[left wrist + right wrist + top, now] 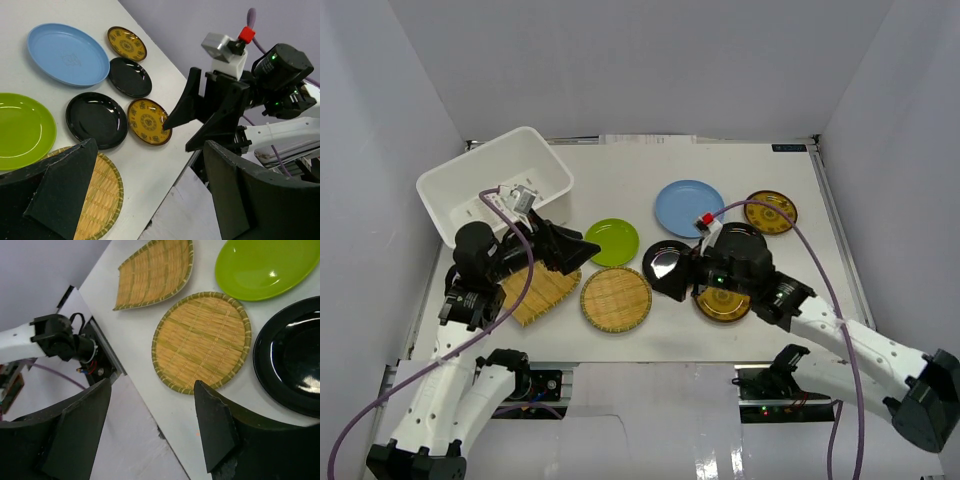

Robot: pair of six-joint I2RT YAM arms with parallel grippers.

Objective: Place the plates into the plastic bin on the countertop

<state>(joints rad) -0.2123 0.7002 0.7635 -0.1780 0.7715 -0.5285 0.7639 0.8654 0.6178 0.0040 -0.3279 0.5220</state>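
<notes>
Eight plates (688, 208) lie on the countertop (620, 180). None is in the bin (495, 185), which sits behind the left gripper (150, 145), off to its left. Both grippers gape wide and hold nothing. A woven plate (100, 200) lies just under the left one's fingers, with the green plate (20, 130) ahead beside it. The right gripper (152, 385) faces that same woven plate, a black plate (290, 365) just beside its finger.

The likely risks:
- The grippers point at each other and are near, so both reaching there could knock them together.
- Low flat rims may slip from the fingers.
- A nudged plate would shove its close neighbours.

The left arm also stands between the right gripper and the bin.
</notes>
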